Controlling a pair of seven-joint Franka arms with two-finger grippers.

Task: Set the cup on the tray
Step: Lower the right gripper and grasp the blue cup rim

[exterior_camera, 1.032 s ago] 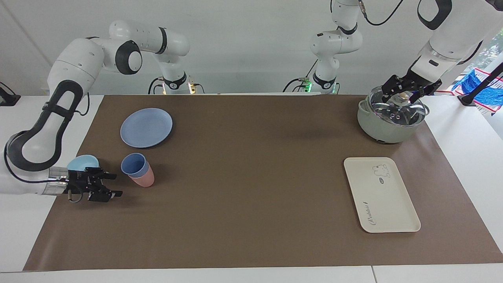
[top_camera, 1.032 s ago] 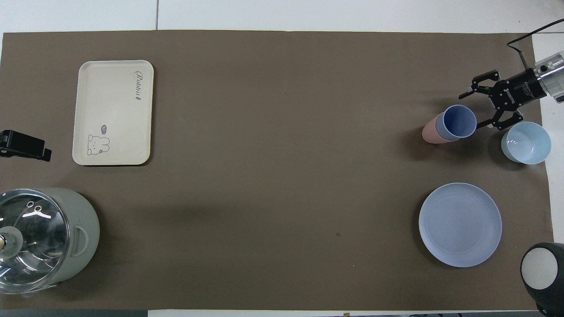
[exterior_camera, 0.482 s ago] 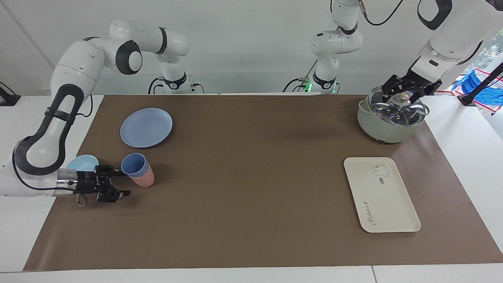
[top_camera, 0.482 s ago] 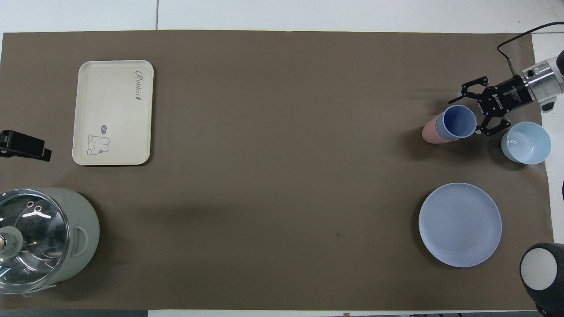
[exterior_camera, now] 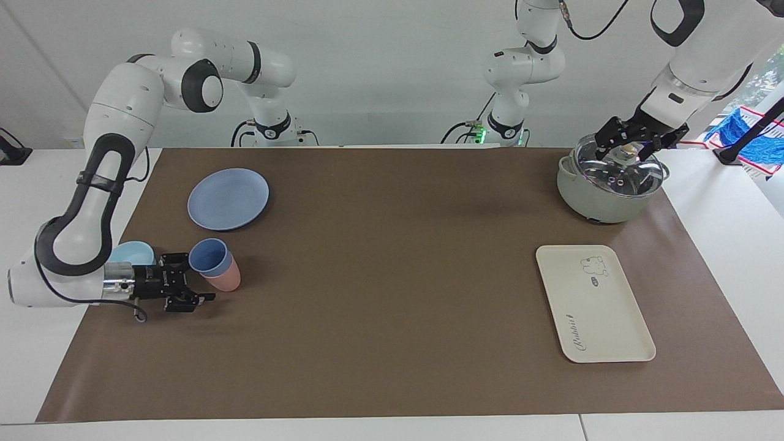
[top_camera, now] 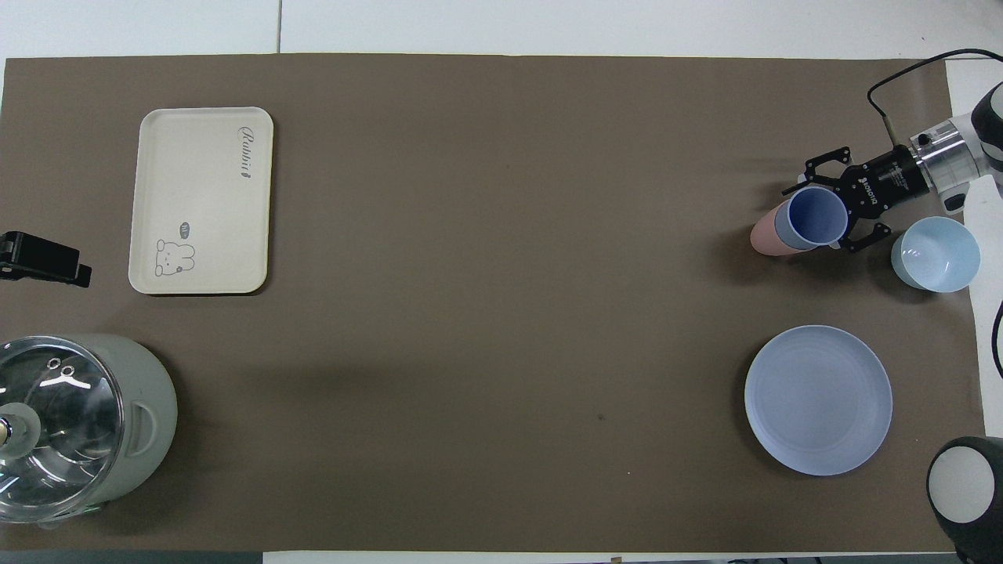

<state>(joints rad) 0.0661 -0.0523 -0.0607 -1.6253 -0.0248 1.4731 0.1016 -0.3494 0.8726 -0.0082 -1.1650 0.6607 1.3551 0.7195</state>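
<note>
On the brown counter (exterior_camera: 392,343), the cup (exterior_camera: 208,256) sits at 2 o'clock off the right end effector (exterior_camera: 195,283), its fingers spread around the rim.

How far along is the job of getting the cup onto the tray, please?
Early stage. Nothing is delivered: the tray lies bare at the left arm's end. In hand: the right gripper, open, brackets the cup, which sits nested in the pink tumbler. Left: closing, lifting, carrying across and setting down. The left gripper waits high up beside the pot.
</note>
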